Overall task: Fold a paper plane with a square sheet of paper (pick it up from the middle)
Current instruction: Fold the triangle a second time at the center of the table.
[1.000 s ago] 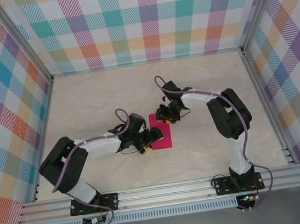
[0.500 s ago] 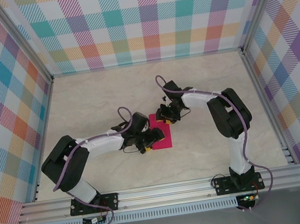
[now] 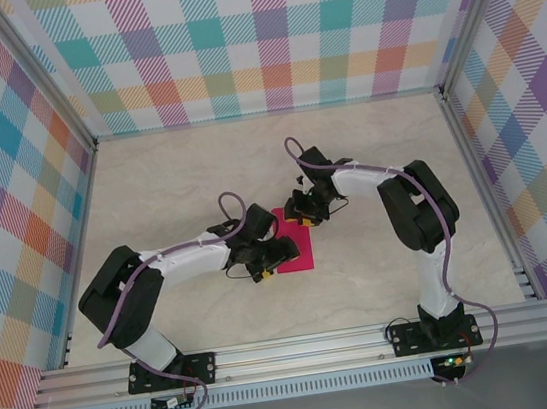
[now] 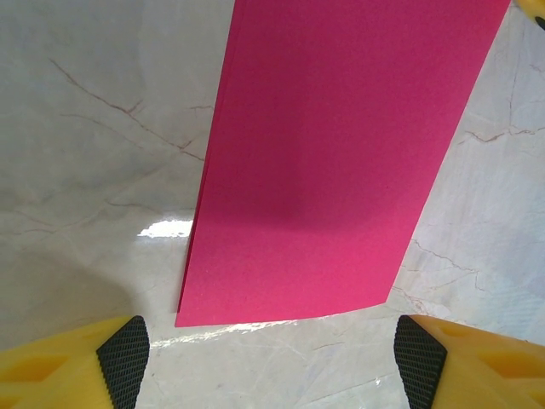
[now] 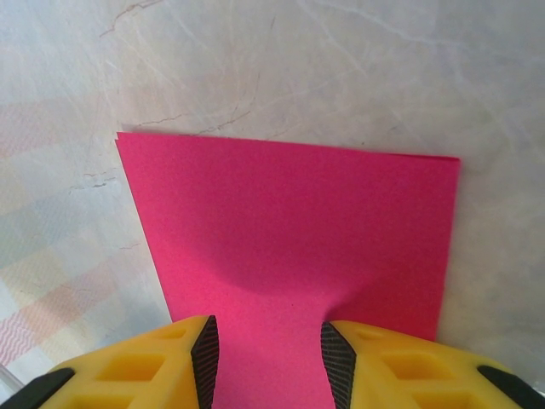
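The square sheet of paper (image 3: 298,249) lies on the marble table as a magenta rectangle, with doubled edges showing along its side (image 4: 332,162). My right gripper (image 3: 302,218) bears on the sheet's far end; its pads stand partway apart with the paper (image 5: 289,221) lying flat between them (image 5: 269,362). My left gripper (image 3: 272,259) is at the sheet's near left corner. In the left wrist view it is open (image 4: 271,358), its pads either side of bare table just short of the paper's near edge.
The pale marble tabletop (image 3: 171,188) stretches round the sheet on all sides. Checked cloth walls (image 3: 261,35) and aluminium frame rails (image 3: 302,347) close off the workspace.
My left arm has edged to the right, bringing its gripper closer to the sheet's near edge. The right gripper and the paper have stayed put.
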You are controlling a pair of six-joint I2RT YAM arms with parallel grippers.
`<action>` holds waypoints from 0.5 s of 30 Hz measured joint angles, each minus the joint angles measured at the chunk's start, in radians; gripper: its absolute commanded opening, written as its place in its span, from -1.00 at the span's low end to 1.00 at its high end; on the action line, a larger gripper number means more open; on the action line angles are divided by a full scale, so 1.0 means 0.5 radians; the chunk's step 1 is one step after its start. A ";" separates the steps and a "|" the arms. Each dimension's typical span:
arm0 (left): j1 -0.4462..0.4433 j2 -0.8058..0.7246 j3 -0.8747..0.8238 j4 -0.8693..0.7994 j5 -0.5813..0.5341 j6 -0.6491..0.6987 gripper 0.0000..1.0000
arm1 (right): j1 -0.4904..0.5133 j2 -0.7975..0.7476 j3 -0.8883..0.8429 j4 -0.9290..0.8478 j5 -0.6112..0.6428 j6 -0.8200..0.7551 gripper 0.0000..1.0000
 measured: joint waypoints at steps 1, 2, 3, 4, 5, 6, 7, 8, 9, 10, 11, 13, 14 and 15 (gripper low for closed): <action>0.000 0.008 0.001 0.002 0.005 0.000 0.56 | 0.000 0.001 0.001 0.000 -0.002 0.000 -0.17; 0.000 0.020 0.002 0.002 0.012 0.000 0.56 | -0.001 0.002 0.002 -0.001 -0.005 0.000 -0.16; -0.002 0.034 0.005 0.003 0.017 0.000 0.56 | -0.002 0.002 0.002 -0.001 -0.006 0.000 -0.16; -0.002 0.043 0.012 -0.002 0.019 0.000 0.56 | -0.002 0.002 0.002 -0.001 -0.006 0.000 -0.16; -0.002 0.043 0.017 -0.005 0.020 0.000 0.56 | -0.002 0.002 0.002 -0.001 -0.006 0.000 -0.16; -0.002 0.044 0.023 -0.005 0.021 0.002 0.56 | -0.002 0.002 0.002 -0.001 -0.006 0.000 -0.16; -0.004 0.052 0.028 0.002 0.023 0.005 0.56 | -0.002 0.002 0.002 -0.001 -0.006 0.000 -0.16; -0.005 0.059 0.036 0.004 0.029 0.005 0.56 | -0.002 0.002 0.002 -0.001 -0.007 0.000 -0.16; -0.005 0.065 0.040 0.014 0.034 0.006 0.56 | -0.002 0.002 0.002 -0.001 -0.007 0.000 -0.16; -0.007 0.069 0.044 0.015 0.035 0.006 0.55 | -0.002 0.002 0.002 -0.001 -0.007 0.000 -0.16; -0.008 0.069 0.046 0.015 0.036 0.006 0.55 | -0.002 0.003 0.002 -0.001 -0.008 0.000 -0.17; -0.011 0.070 0.047 0.015 0.036 0.006 0.55 | -0.005 0.003 0.002 -0.001 -0.012 0.000 -0.16; -0.011 0.070 0.049 0.014 0.036 0.006 0.55 | -0.005 0.005 0.003 -0.001 -0.013 0.000 -0.16; -0.012 0.070 0.050 0.015 0.036 0.007 0.55 | -0.005 0.005 0.004 -0.002 -0.013 0.000 -0.16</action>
